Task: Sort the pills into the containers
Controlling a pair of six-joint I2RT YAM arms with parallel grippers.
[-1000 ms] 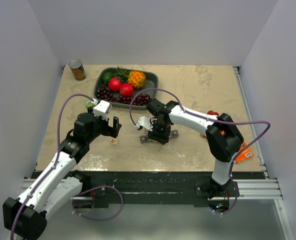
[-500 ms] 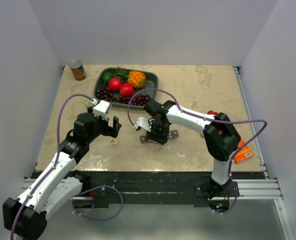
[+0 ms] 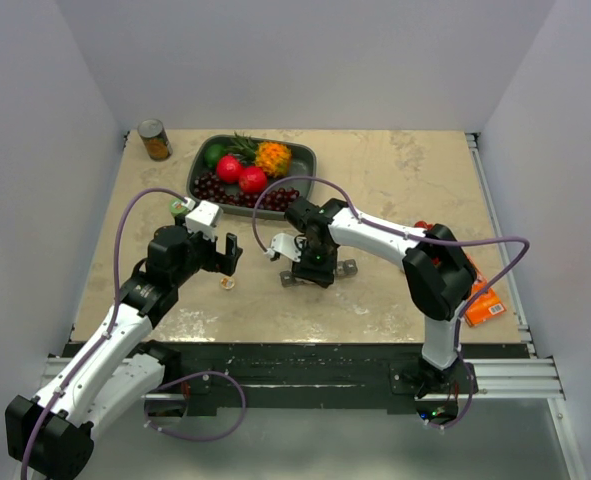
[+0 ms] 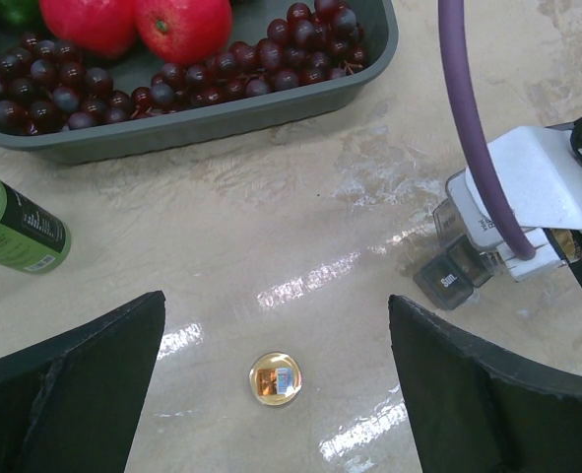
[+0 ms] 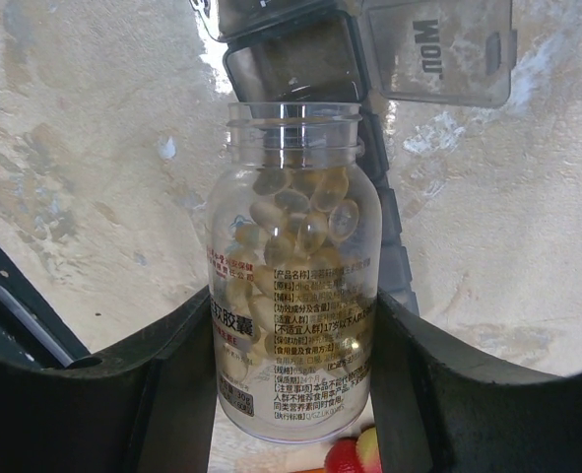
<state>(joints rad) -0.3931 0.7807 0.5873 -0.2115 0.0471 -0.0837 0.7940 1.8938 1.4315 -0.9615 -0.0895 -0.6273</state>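
The right gripper (image 5: 291, 340), half-closed around an uncapped pill bottle (image 5: 292, 266), is holding still over the table, the mouth near the containers (image 5: 295, 64), open compartment at twelve o'clock; pouring looks close. The left gripper (image 4: 276, 315) is hanging wide open, empty, above a stray golden bottle cap.

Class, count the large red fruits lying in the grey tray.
2. One red fruit lies left of centre in the tray; the second red fruit lies just right of it, next to the grapes. None looks hidden.
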